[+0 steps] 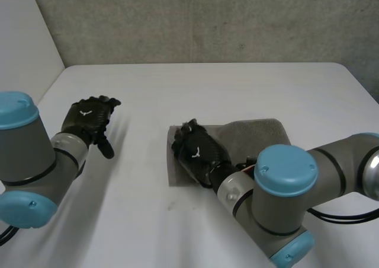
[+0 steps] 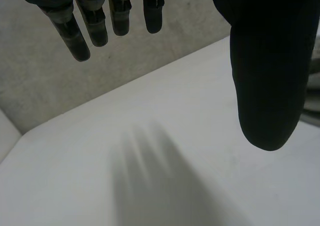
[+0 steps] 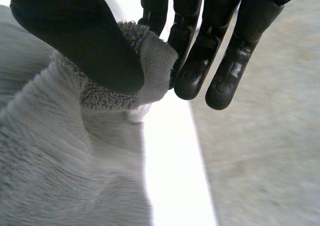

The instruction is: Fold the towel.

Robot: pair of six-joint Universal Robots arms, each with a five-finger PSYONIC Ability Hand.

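A grey towel (image 1: 260, 133) lies on the white table (image 1: 213, 87), right of the middle. My right hand (image 1: 198, 152) sits at the towel's left end. In the right wrist view its thumb (image 3: 85, 41) and fingers (image 3: 200, 71) pinch a raised corner of the towel (image 3: 152, 66), and the rest of the cloth (image 3: 70, 171) lies under the palm. My left hand (image 1: 89, 118) hovers over bare table far to the left of the towel. Its fingers (image 2: 87, 28) are straight and apart from the thumb (image 2: 265, 71), with nothing between them.
A grey wall (image 1: 207, 19) runs behind the table's far edge. A pale wall (image 1: 23, 37) stands by the table's left side. My right arm (image 1: 308, 185) crosses the near right part of the table, next to the towel.
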